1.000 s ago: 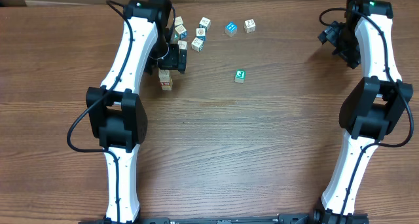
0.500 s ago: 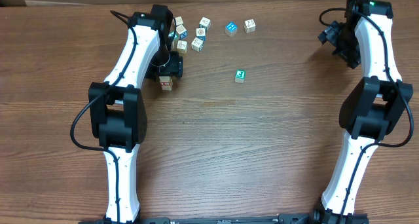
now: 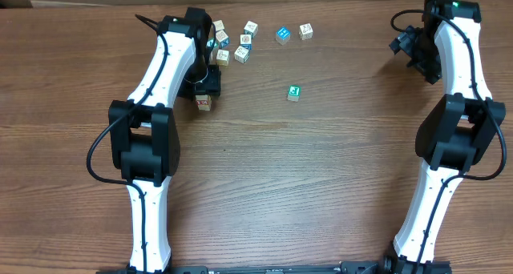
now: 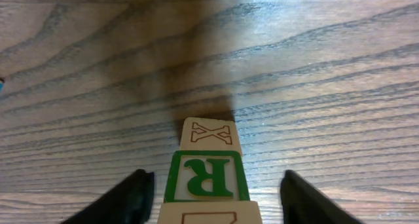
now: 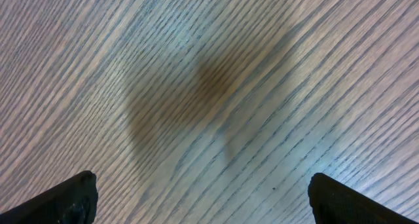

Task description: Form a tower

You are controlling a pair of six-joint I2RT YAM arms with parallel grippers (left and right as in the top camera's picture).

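Left wrist view, lower centre: the tower (image 4: 208, 175), showing a green R and an X, stands between the left gripper's (image 4: 217, 188) spread fingers, a gap on each side. The right gripper (image 5: 203, 194) is spread wide over bare table (image 5: 196, 86).

Between your left jaws, the tower (image 4: 206, 175) runs off the bottom edge; you get only a strip of its nearest cube, letter cut away. That edge clips both jaws too. Overhead, the left arm (image 3: 172, 58) hides those jaws and most of the tower. Your right jaws show only as clipped dark corners. Letters on the loose cubes (image 3: 242, 54) are too small to read.
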